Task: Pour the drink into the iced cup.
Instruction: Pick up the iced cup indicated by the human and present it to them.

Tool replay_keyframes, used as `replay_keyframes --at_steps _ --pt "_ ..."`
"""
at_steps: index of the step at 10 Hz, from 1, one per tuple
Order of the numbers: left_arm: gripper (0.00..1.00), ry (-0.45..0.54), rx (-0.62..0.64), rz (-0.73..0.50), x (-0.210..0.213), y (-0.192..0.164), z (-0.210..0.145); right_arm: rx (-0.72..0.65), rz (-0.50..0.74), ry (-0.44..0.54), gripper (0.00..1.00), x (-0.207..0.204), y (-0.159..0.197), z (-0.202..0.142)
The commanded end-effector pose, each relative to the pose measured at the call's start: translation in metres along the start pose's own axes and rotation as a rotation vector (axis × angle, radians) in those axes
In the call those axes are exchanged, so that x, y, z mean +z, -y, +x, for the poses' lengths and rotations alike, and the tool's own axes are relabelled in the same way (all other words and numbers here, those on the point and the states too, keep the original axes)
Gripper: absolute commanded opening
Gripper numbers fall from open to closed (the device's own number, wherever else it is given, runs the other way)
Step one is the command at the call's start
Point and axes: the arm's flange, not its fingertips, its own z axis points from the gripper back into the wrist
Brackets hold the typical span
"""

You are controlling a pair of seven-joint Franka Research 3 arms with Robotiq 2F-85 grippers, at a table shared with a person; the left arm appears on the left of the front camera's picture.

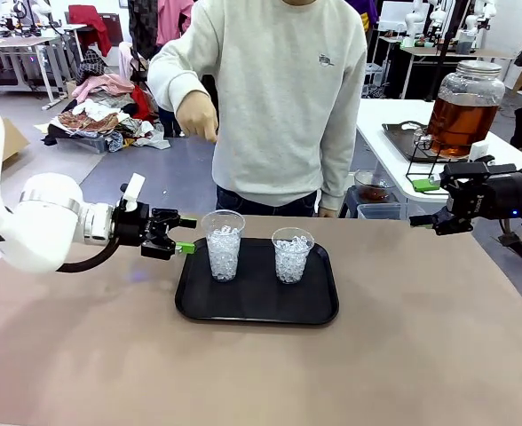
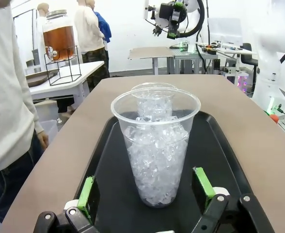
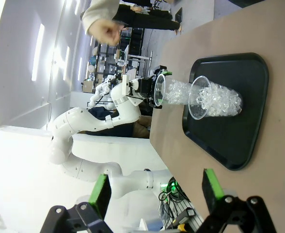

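Our left claw (image 1: 188, 235) gapes released; just ahead, a clear plastic cup (image 2: 156, 104) holds chunky ice (image 2: 157, 155). Our right claw (image 3: 155, 191) is released too.

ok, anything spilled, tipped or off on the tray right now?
Nothing stands out. The left cup and the right cup stand upright on the black tray, ice inside, none scattered. No liquid shows on the tray or table. The left gripper faces the left cup, jaws open, not touching it.

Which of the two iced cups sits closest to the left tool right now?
The left-hand cup on the tray, right beside the open left tool; the other cup stands farther to the right.
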Motion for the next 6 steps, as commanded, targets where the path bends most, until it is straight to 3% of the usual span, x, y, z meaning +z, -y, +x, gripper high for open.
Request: replay_keyframes --at_steps 1,6 --pt "1.00 -0.016 0.009 0.008 -0.001 0.001 0.000 0.001 -0.002 0.006 1.00 0.001 -0.001 -0.001" --pt "1.00 -0.068 0.065 0.036 0.000 0.004 0.011 0.001 -0.002 0.006 1.00 0.001 -0.001 -0.001"
